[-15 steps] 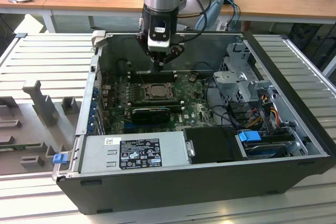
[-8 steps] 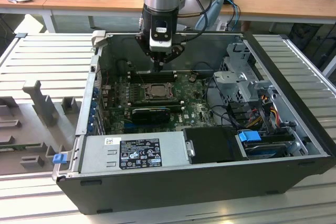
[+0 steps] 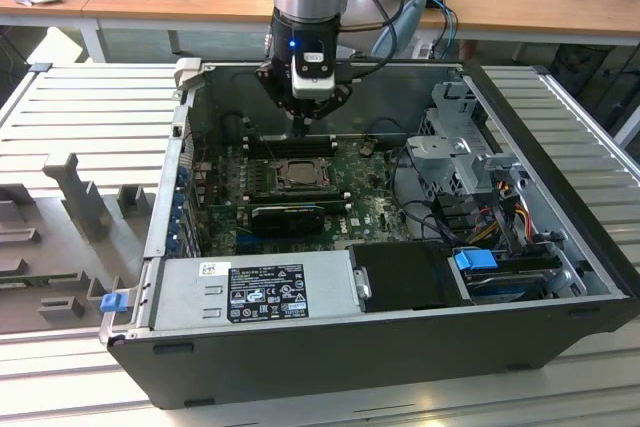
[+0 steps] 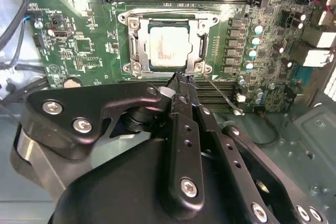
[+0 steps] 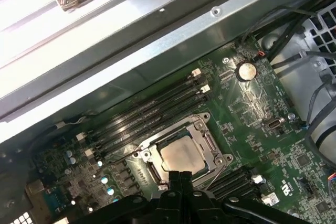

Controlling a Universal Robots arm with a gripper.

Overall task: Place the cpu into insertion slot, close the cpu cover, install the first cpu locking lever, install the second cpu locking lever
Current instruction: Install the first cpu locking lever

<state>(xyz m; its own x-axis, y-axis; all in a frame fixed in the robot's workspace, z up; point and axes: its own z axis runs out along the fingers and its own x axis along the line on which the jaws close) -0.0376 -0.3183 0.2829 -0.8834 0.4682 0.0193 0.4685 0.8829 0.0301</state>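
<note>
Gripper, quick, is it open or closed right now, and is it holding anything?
Gripper: closed, fingers together with nothing seen between them; the tips are in the air above the cpu cover, which lies around the cpu.

Case [image 3: 400, 347] is lying open on the tabletop [image 3: 100, 117]. The motherboard [image 3: 375, 197] is sitting flat on its floor, the power supply [image 3: 260, 287] is sitting along the near wall in the exterior view, and the drive cage [image 3: 460, 147] is standing at the exterior view's right. The cpu [image 4: 167, 45] is sitting in the insertion slot [image 4: 146, 51] mid-board, with the cpu cover [image 4: 201, 43] lying flat around it and memory slots [image 5: 152, 111] running alongside. The tool [image 3: 300, 127] is hanging over the middle of the slot, well above the cover.
</note>
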